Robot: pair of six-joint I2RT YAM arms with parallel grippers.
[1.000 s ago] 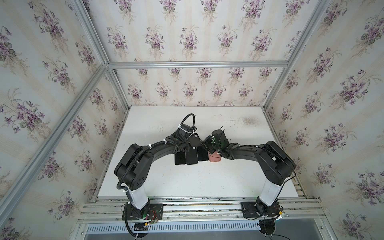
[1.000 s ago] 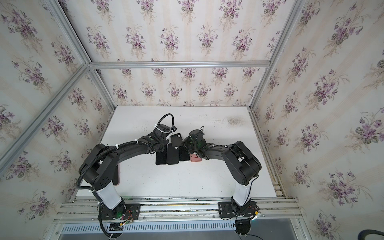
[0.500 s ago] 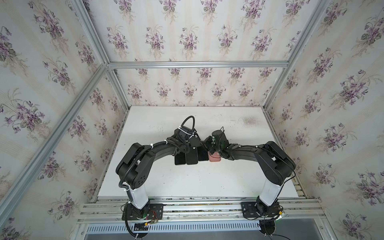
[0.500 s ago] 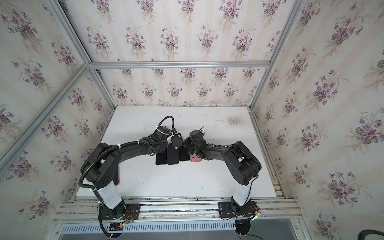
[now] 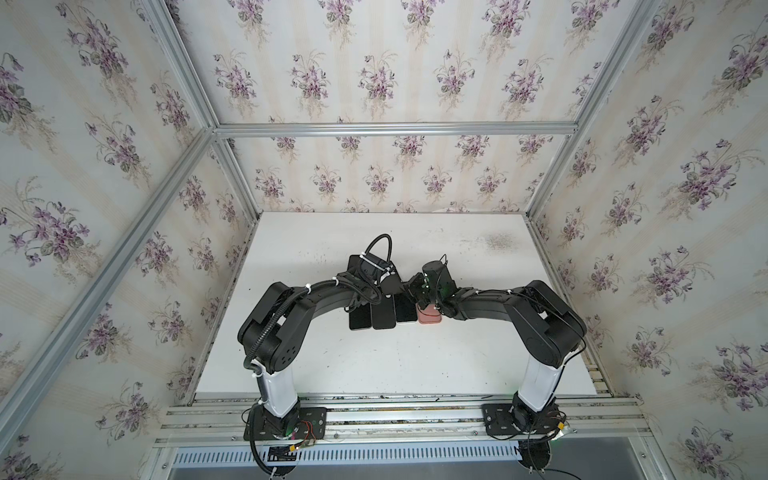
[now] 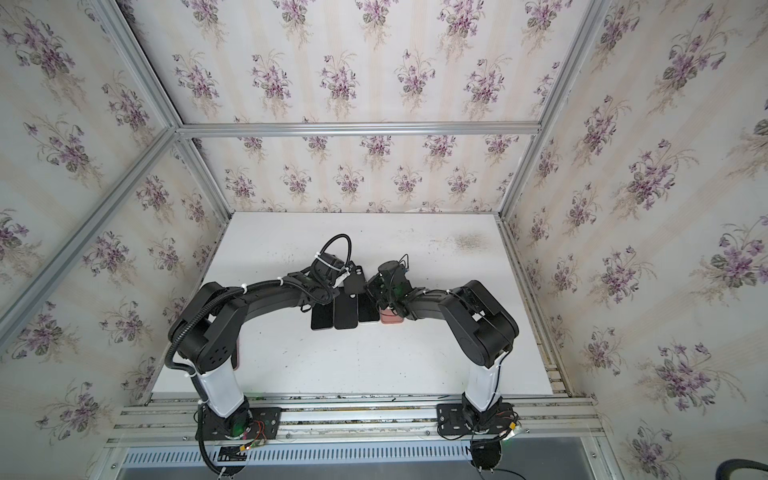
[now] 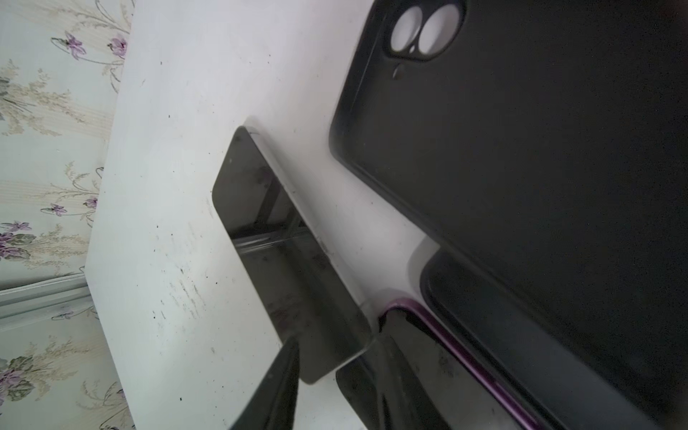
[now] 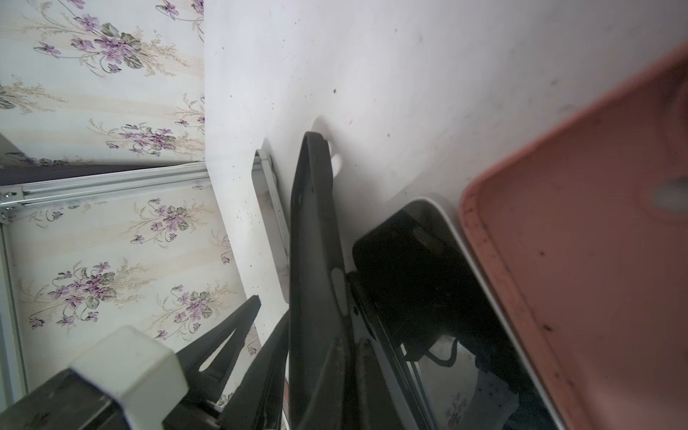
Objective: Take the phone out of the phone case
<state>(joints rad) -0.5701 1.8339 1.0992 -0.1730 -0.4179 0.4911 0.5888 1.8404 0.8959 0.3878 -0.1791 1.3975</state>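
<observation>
A: Black slabs, front lot: location?
B: Flat on the white worktop, three in a row; pink case just beside the right end. The loose dark phone behind them is probably the task's, already out.
A: Hazard?
B: The black case hangs tilted just behind the row, light showing through its camera cut-outs, so likely empty. A thin pinch could slip and drop it on the screens.
A: Tools?
B: Right tool: closed, apparently nipping the case's wall. Left tool: fingers partly apart, holding nothing, poised over the row.
</observation>
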